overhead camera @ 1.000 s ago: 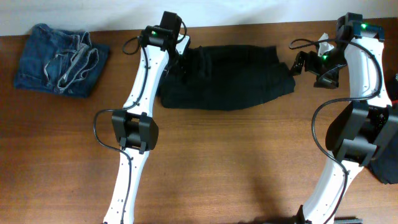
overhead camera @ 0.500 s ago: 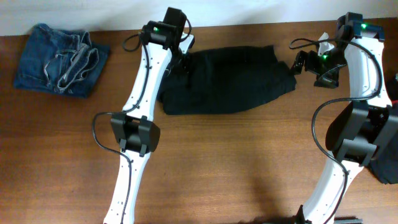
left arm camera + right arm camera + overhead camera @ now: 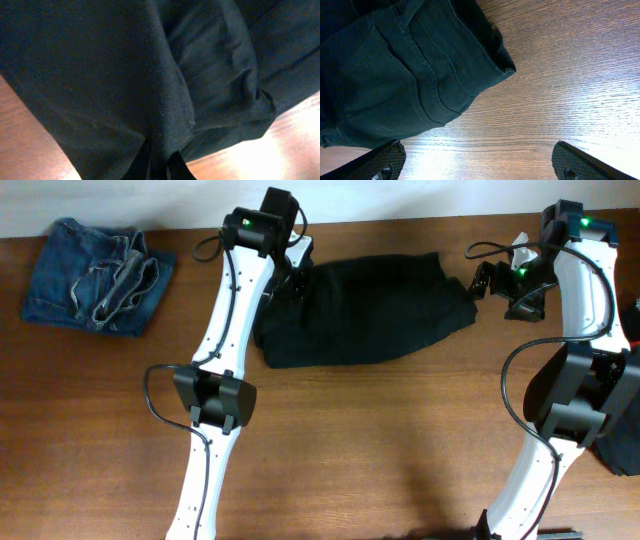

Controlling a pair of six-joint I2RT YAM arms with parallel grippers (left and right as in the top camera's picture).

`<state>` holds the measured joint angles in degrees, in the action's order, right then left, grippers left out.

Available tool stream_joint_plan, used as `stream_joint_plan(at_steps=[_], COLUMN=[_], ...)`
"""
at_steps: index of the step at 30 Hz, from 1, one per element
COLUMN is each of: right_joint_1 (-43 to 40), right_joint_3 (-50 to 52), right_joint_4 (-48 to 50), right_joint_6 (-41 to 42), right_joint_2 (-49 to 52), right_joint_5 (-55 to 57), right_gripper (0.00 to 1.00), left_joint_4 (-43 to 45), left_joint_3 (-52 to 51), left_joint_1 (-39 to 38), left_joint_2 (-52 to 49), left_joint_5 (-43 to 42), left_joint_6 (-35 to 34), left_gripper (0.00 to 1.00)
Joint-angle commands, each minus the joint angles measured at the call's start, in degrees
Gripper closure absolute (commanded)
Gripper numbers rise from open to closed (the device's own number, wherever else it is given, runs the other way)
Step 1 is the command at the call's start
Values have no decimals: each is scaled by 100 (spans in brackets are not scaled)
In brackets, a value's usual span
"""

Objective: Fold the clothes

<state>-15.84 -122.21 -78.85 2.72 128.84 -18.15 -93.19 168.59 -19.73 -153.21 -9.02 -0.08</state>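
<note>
left claw (image 3: pixel 160 164) pinching black trousers (image 3: pixel 370 305), right claw (image 3: pixel 479 161) spread wide

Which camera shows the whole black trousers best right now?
Overhead: the black trousers show whole, folded on the table. Left wrist shows only dark cloth bunched at the left claw; right wrist shows just one stitched end.

The whole bench (image 3: pixel 400 430) is taken in from straight above and from afar by the overhead view, with its far edge at the top. The left wrist view is held very close to the black trousers (image 3: pixel 125 75), which nearly fill it, with the left pincer (image 3: pixel 160 167) at the bottom edge. The right wrist view is aimed down from somewhat farther, with the right pincer (image 3: pixel 480 162) along the bottom. The trousers are shared by all three views.
</note>
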Motion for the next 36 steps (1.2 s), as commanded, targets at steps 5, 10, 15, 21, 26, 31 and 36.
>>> stream_joint_plan(at_steps=[5,10,15,21,26,31,36], right_joint_1=[-26,-26,-26,-26,-26,-26,-26], right_joint_3=[28,28,28,28,28,28,28], right_joint_4=[-4,-28,-24,-46,-46,-46,-66], right_joint_6=[-63,-63,-63,-61,-61,-61,-61], right_joint_2=[11,11,11,11,11,11,11], right_joint_5=[-74,-72,-74,-74,-74,-74,-74], right_gripper=[1,1,2,1,1,1,1], left_joint_4=[-181,-179,-175,-140,-92,-79,-50], left_joint_3=[48,48,48,46,22,13,13], left_joint_1=[-376,-568,-678,-745,-905,-1069,-1126], left_joint_2=[293,293,291,291,262,127,13], left_joint_5=[-216,-214,-219,-291,-387,-387,-387], left_joint_6=[-131,-393,-555,-579,-614,-616,-619], left_gripper=[99,99,99,99,88,88,70])
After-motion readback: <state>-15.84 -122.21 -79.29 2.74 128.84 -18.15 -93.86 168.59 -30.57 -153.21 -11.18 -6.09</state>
